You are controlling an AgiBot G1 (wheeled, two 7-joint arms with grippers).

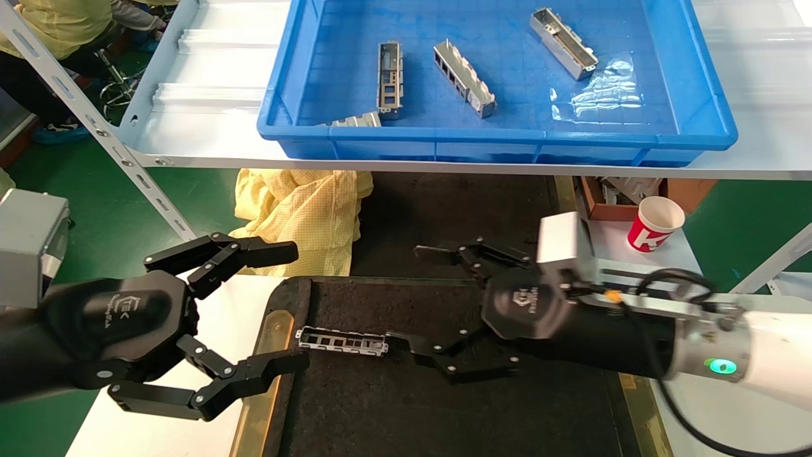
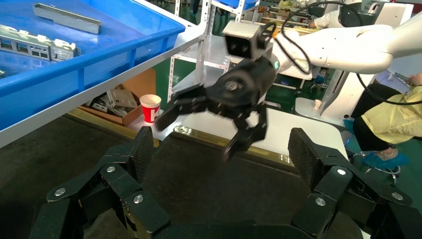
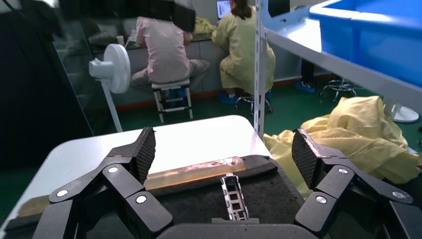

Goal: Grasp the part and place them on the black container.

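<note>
As I read the head view, item one: a part (image 1: pixel 342 341) lying flat on the tray (image 1: pixel 406 406) near its left edge, my right gripper (image 1: pixel 419 301) over the tray with fingers spread, the lower fingertip just beside the part's end. My left gripper (image 1: pixel 298 308) hangs wide open at the tray's left rim. Four more parts sit in the blue bin (image 1: pixel 698 95). Left wrist view: right gripper (image 2: pixel 199 132) open above the tray (image 2: pixel 199 189). Right wrist view: part (image 3: pixel 233 196) lies between my parted fingers (image 3: pixel 144 149), untouched.
</note>
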